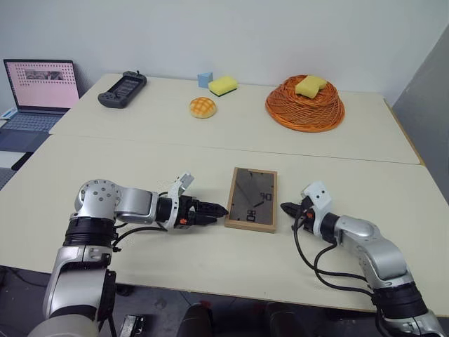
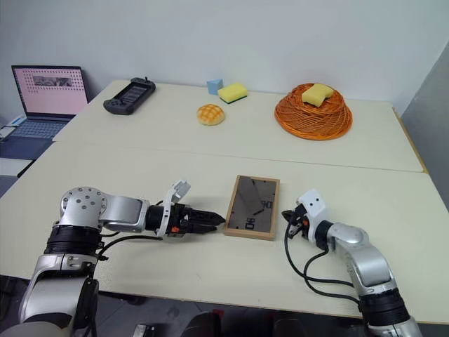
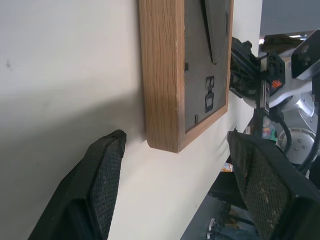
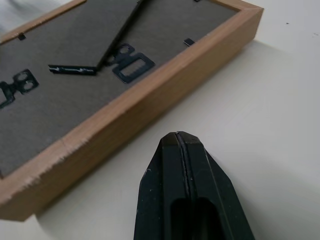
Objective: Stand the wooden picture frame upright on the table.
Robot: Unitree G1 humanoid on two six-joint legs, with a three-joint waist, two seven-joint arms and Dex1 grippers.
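Note:
The wooden picture frame (image 1: 252,199) lies flat and face down on the table (image 1: 140,168), near its front edge. Its dark grey back, with the fold-out stand and clips (image 4: 125,62), faces up. My left gripper (image 1: 220,209) is open and points at the frame's near left corner (image 3: 165,135), with one finger (image 3: 107,165) on each side of that corner and neither touching it. On the frame's right, my right gripper (image 1: 286,208) is shut and empty. Its tip (image 4: 177,140) sits just short of the frame's wooden side (image 4: 130,117).
At the back right of the table stands an orange woven basket (image 1: 305,105) with a yellow sponge (image 1: 309,86) on top of it. A bread bun (image 1: 203,107), another yellow sponge (image 1: 223,86), a blue cube (image 1: 204,78) and a dark handheld controller (image 1: 122,89) lie further back. A laptop (image 1: 40,88) is off to the left.

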